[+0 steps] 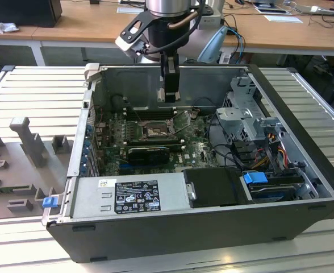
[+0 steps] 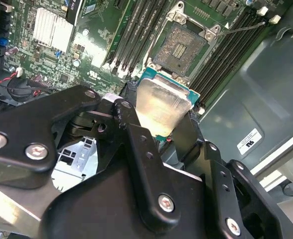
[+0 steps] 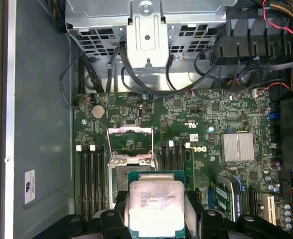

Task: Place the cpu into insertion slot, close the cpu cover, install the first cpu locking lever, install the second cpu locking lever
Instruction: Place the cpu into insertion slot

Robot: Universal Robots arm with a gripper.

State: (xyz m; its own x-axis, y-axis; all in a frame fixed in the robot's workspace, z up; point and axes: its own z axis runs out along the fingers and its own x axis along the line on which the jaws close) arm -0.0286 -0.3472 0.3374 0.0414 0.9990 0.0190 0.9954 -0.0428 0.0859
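Chip (image 3: 156,205) is up off the board, pinched by its edges between the black fingers (image 3: 117,214) of the tool (image 3: 156,219), with its silver face showing in both wrist views (image 2: 161,104). The jaws are closed only as far as the chip's width, gripping it firmly.

In the exterior view the tool (image 1: 168,98) hangs inside the open computer case (image 1: 172,233), which lies on the slatted table (image 1: 36,91). The socket (image 1: 155,132) is on the board underneath the tool.

Just beyond the fingertips, the second wrist view shows the socket (image 2: 179,47) bare, its contact field uncovered and the chip not yet seated in it. The cover (image 3: 130,130) is flipped open past the socket, on the side away from the tool. A thin wire lever (image 2: 238,29) sticks out from one socket corner. Long black memory slots (image 2: 136,30) run along both sides of the socket. The grey power supply box (image 1: 130,193) sits well away from the tool, at the case's near wall.
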